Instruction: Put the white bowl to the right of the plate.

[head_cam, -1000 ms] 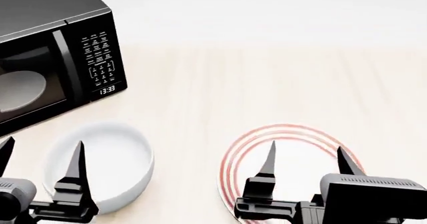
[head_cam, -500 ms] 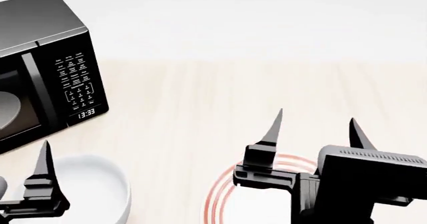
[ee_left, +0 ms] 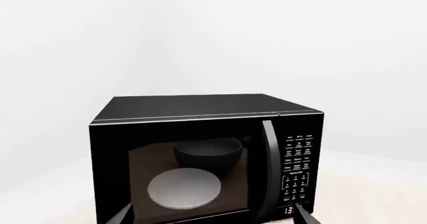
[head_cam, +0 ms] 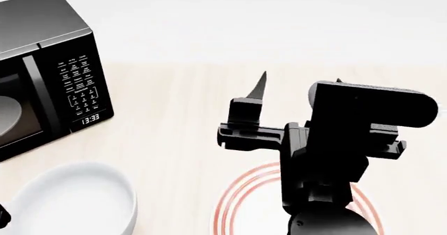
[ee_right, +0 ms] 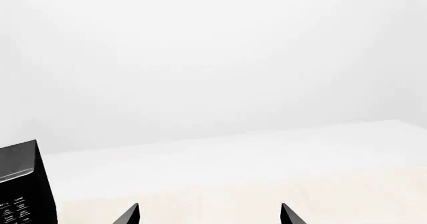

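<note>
**Both arms clear of the tableware; bowl not yet relocated.**
From left to right: the black glass-doored microwave (head_cam: pixel 42 67) stands at the table's left edge; the deep glossy white bowl (head_cam: pixel 73 201) sits in front of it on the pale wooden table (head_cam: pixel 181 104), left of the flat white red-ringed plate (head_cam: pixel 241 203), so the transfer remains undone. The left gripper (ee_left: pixel 213 216), fingertips spread and empty, faces the microwave. The right gripper (head_cam: pixel 297 91), jaws apart and holding nothing, hangs above the plate.

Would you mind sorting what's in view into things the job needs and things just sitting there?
Needed: white bowl, plate, right gripper.
Just there: microwave, pale dish and dark bowl behind its door.
</note>
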